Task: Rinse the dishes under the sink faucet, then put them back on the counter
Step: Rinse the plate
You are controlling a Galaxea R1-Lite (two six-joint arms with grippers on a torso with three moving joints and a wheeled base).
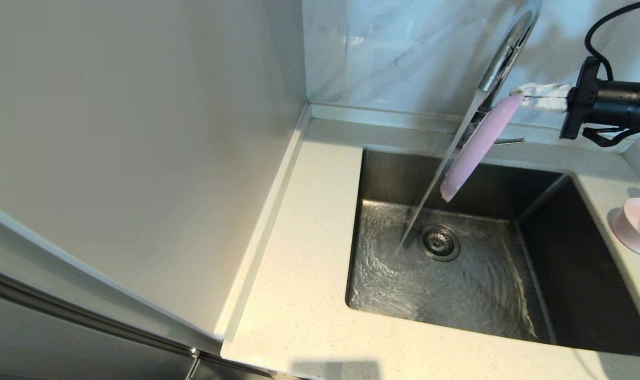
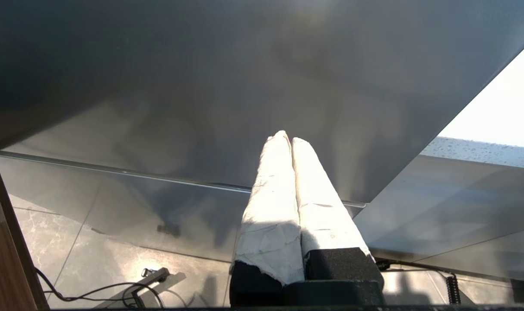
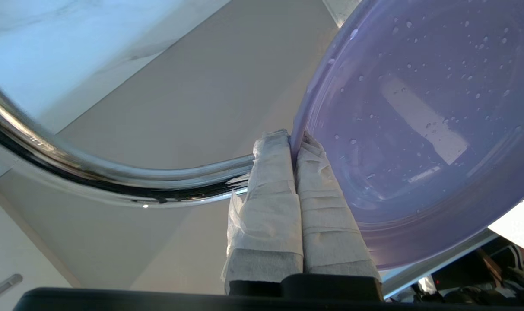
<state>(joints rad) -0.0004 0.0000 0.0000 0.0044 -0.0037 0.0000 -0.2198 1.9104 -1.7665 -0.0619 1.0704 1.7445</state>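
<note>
Over sink (image 1: 457, 285), right hand (image 1: 516, 95) pinching plate (image 1: 480, 145) rim

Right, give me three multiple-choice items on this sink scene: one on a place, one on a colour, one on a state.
1. Where is the lilac plate?
A. flat on the counter
B. held over the sink
C. lying in the basin

2. What colour is the bowl on the counter?
A. pale pink
B. green
C. black

3. What state is the faucet in?
A. off
B. dripping
C. running

Answers:
1 B, the right tool pinches its rim, tilted above the basin.
2 A, it shows pink at the right edge.
3 C, a stream reaches the rippling sink floor.

The left tool is parked off the counter.
</note>
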